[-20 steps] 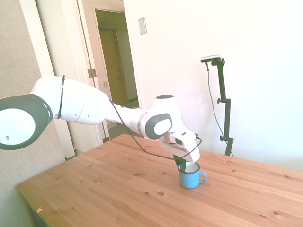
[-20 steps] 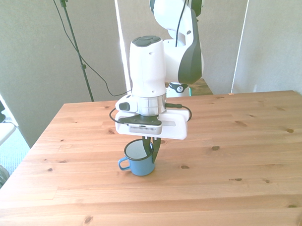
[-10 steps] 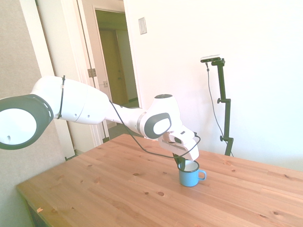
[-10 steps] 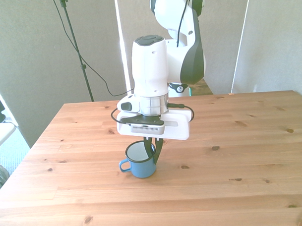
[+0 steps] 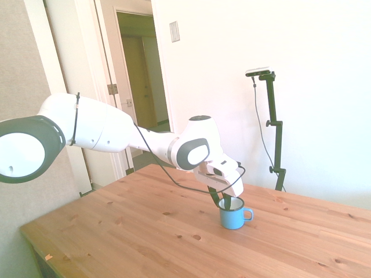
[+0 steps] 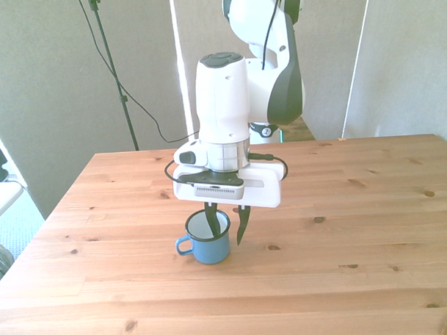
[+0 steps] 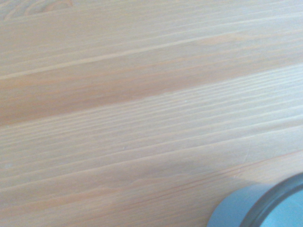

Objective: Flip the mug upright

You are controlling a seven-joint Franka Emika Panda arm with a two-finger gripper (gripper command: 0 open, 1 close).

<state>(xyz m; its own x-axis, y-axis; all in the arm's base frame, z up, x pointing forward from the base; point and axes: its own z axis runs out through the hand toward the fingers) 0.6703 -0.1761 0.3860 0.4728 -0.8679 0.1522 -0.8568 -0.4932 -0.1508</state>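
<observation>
— Where is the mug (image 6: pixel 205 242) at the moment?

— It stands upright on the wooden table (image 6: pixel 345 281), mouth up, white inside showing, well in from every edge. In the front view its loop handle points toward that view's left.

— And the gripper (image 6: pixel 225 225)?

— Directly over the mug, pointing down. Its two dark fingers (image 6: pixel 242 227) are parted and straddle the mug's wall: one dips inside the mouth, the other hangs just outside the wall on the side away from the handle. Nothing is clamped; there is a gap at the outer finger.

— Does the side view agree?

— Yes. The mug (image 5: pixel 232 217) sits flat on the table (image 5: pixel 116 231), with the gripper (image 5: pixel 221 201) above its rim.

— The wrist view?

— Blurred wood grain, plus a blue curve of the mug (image 7: pixel 251 208) with its dark rim.
</observation>
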